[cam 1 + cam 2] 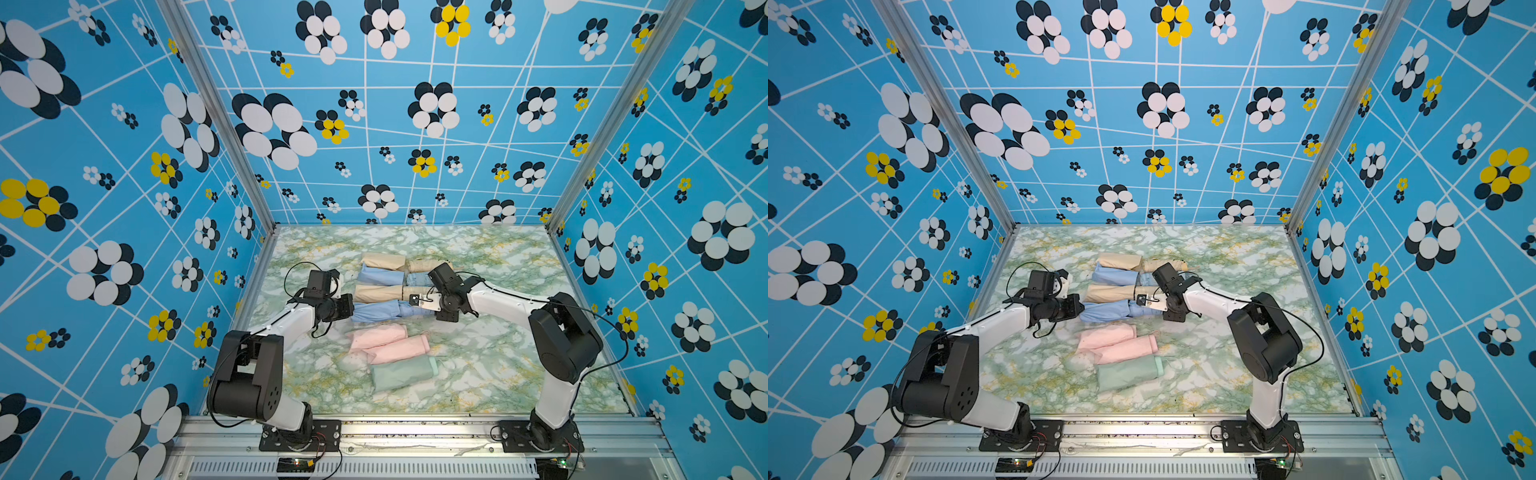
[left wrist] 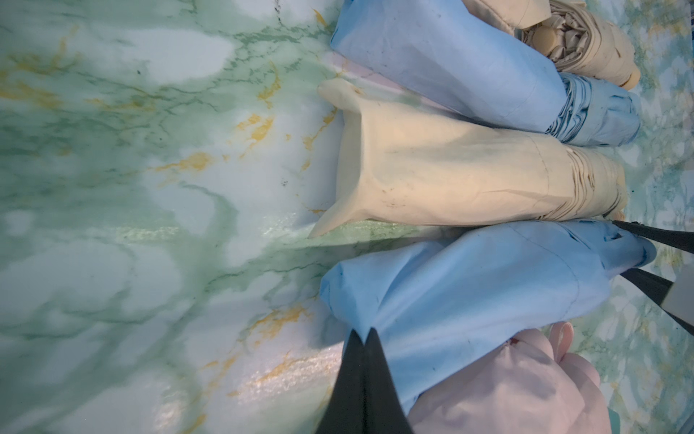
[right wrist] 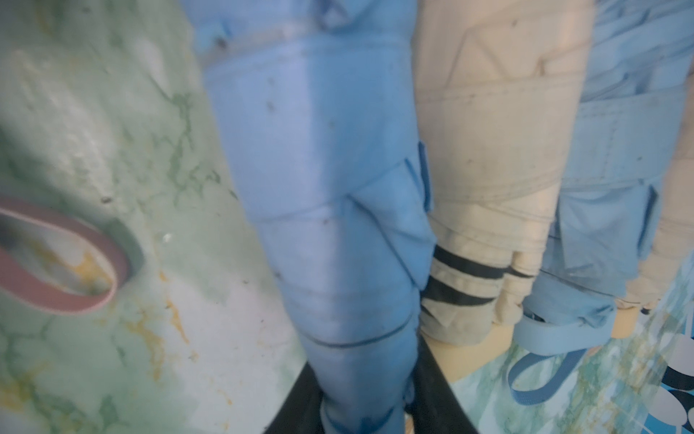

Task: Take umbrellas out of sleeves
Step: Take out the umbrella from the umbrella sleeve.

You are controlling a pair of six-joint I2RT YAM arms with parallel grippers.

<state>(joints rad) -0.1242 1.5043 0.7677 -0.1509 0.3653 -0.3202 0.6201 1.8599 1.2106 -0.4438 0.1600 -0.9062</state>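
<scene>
- Seven umbrellas, the far three already out of their sleeves, lie side by side in a column, mid green-marbled table (image 1: 498,353), between the two arms.
- Far to near: beige fabric sleeve (image 1: 384,261), a light blue one (image 1: 382,275), beige again (image 1: 380,293), light blue again, two pink fabric sleeves (image 1: 378,336), then a mint green fabric sleeve (image 1: 403,372).
- Left tool (image 1: 351,309): black fingers (image 2: 360,375) pressed fully together, pinching the closed end of the smooth flat light blue sleeve (image 1: 376,311), fourth from the far end.
- Right tool (image 3: 364,406): jaws partly closed, clamped around the end of the crinkled pleated light blue umbrella (image 3: 330,188), which pokes out of that sleeve's mouth.
- Part of that umbrella is exposed and the rest sits inside the sleeve. Both lie flat on the table, touching the beige neighbour.
- Pink cord loop (image 3: 64,259) lies on the table beside the gripped umbrella, apart from it.
</scene>
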